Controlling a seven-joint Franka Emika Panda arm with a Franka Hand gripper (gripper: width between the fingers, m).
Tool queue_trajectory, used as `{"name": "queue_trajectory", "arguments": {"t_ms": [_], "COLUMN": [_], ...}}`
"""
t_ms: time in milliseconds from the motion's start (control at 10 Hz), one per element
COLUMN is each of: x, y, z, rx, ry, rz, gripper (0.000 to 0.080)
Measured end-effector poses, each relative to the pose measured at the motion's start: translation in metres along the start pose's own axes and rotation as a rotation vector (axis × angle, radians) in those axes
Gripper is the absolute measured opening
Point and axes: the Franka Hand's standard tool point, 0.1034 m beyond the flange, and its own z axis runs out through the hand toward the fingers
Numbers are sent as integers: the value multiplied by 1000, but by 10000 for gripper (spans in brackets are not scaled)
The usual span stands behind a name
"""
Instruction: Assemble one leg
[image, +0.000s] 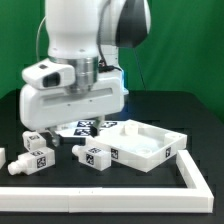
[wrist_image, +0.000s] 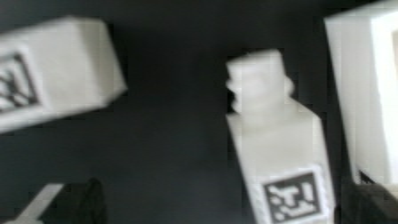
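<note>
hovering low over the black table (image: 170, 110), the gripper (wrist_image: 222, 207) has its two dark fingers (wrist_image: 68, 203) spread wide and clasps nothing. in the wrist view the leg (wrist_image: 278, 140) lies on the dark surface between those fingers, nearer to one than to the other. as far as the blur allows, it touches neither. its narrow peg end points away from the fingers, and its square tag faces the camera. a second leg (wrist_image: 54, 75) lies apart from it at an angle, and an edge of the white panel (wrist_image: 368, 80) shows on the opposite side. in the exterior view the arm (image: 80, 40) stands over the marker board (image: 85, 127), with the panel just to the exterior view's right of that board. several loose legs (image: 95, 153) lie in front, toward the exterior view's left, and a white rail (image: 100, 186) runs along the table's near edge. which of those legs sits beneath the fingers cannot be told from that view.
</note>
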Motion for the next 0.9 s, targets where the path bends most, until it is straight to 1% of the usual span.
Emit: {"name": "queue_trajectory", "arguments": {"t_ms": [100, 200, 500, 600, 900], "x": [3, -1, -1, 2, 18], "y": [-4, 1, 0, -3, -14], "z": [0, -1, 1, 4, 18], "rx": [3, 2, 2, 0, 9], "ry": [3, 2, 1, 3, 2], "rz": [-5, 13, 9, 2, -24], "gripper": [649, 649, 649, 649, 649]}}
